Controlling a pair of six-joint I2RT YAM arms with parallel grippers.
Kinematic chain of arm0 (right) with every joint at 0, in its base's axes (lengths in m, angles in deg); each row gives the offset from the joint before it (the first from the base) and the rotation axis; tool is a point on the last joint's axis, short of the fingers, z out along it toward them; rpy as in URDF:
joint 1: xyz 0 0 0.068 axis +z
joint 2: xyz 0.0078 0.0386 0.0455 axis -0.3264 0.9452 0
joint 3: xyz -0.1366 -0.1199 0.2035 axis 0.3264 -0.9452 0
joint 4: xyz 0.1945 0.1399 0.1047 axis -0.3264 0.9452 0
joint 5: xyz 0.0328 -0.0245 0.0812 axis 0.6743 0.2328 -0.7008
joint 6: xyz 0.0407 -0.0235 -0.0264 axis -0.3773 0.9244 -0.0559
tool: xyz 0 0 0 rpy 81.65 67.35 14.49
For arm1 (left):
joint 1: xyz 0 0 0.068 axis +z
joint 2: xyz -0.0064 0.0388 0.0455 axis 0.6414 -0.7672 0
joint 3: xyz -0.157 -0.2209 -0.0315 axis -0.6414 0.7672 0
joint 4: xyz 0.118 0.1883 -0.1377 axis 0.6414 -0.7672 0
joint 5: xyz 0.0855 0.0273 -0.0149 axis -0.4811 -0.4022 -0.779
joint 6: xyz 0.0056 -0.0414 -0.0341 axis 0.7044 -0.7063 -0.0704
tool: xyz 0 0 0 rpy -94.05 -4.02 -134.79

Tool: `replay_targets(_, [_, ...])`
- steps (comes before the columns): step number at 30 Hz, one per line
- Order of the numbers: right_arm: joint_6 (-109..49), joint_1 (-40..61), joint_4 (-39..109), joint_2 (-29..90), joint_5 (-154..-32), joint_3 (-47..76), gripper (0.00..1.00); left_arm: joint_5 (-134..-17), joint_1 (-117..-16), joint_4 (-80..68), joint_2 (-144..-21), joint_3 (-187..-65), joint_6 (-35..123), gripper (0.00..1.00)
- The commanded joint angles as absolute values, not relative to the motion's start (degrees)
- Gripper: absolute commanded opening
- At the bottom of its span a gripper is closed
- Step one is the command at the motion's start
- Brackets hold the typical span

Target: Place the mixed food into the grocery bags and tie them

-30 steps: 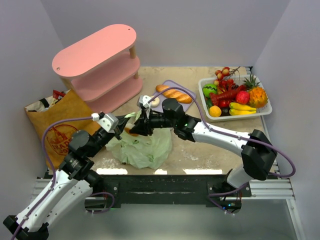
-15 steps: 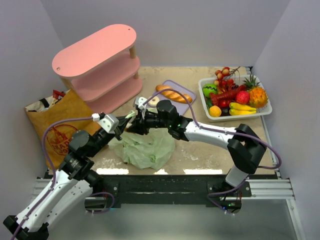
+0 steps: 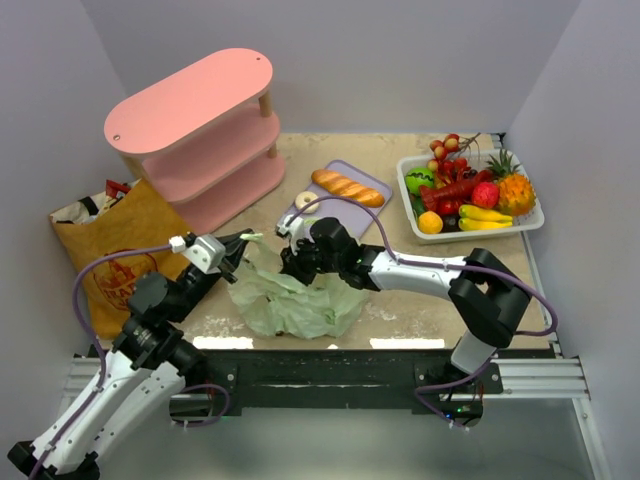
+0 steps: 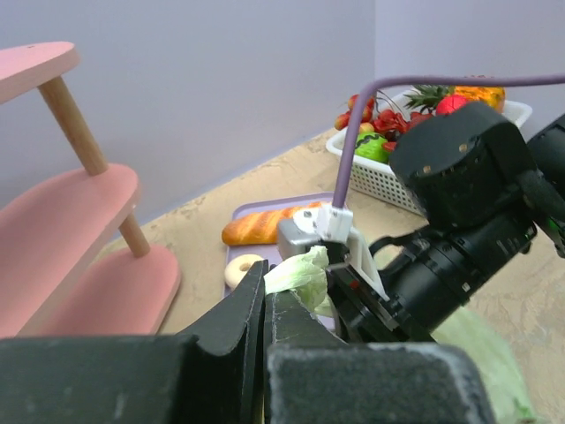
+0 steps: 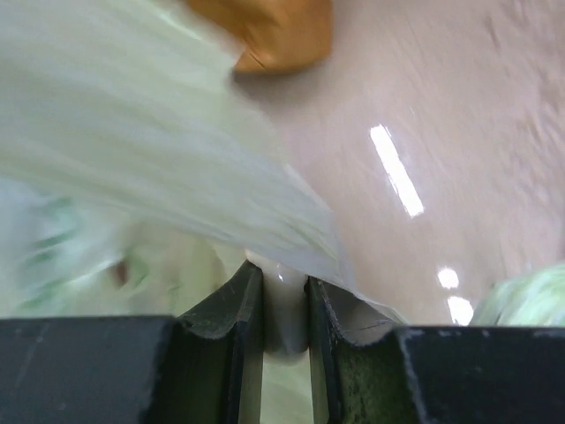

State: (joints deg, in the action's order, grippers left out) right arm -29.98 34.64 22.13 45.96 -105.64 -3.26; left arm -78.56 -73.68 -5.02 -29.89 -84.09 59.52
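Observation:
The pale-green plastic bag [image 3: 290,300] lies crumpled on the table in front of the arms. My left gripper [image 3: 240,247] is shut on a strip of its rim and holds it up, as the left wrist view shows [image 4: 264,284], with the green film [image 4: 302,272] sticking out past the tips. My right gripper [image 3: 293,263] is low at the bag's mouth. In the right wrist view it [image 5: 284,283] is shut on a small pale round piece [image 5: 284,320], with bag film [image 5: 177,168] draped over it. The brown paper bag [image 3: 115,250] stands at the left. The bread loaf [image 3: 347,187] lies on a purple board.
A pink three-tier shelf [image 3: 195,125] stands at the back left. A white basket [image 3: 535,222] of toy fruit sits at the back right. A pale ring-shaped piece [image 3: 305,201] lies on the purple board [image 3: 375,182]. An orange-brown thing [image 5: 274,31] shows beyond the film.
My right gripper has dropped from beside the left gripper down into the bag's mouth. My left arm has moved only slightly to the left with the rim. The bag has spread wider.

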Motion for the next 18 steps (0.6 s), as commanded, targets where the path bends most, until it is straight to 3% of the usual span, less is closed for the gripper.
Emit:
replay_targets(1, [-31.5,34.8,29.6,44.6,-94.7,-4.8,0.15,-82.8,-73.7,-1.3,-28.3,-83.8,60.5,0.00])
replay_targets(5, [-34.3,34.8,36.8,45.7,-83.3,-1.9,0.19,-87.6,-73.7,-1.2,-26.9,-83.8,60.4,0.00])
replay_targets(11, [-37.4,34.7,39.7,45.4,-77.1,-2.1,0.39,-91.6,-73.6,-0.5,-23.9,-82.8,60.6,0.00])
replay_targets(15, [-35.7,34.8,40.1,43.6,-79.1,-1.2,0.69,-88.6,-73.6,-0.7,-26.3,-83.2,60.6,0.00])
replay_targets(17, [-34.2,34.8,40.1,42.0,-83.8,-0.5,0.75,-86.9,-73.6,-1.8,-28.9,-83.9,60.6,0.00])
replay_targets(18, [-33.9,34.8,40.2,41.3,-85.3,0.3,0.85,-85.7,-73.6,-2.1,-29.8,-84.5,60.7,0.00])
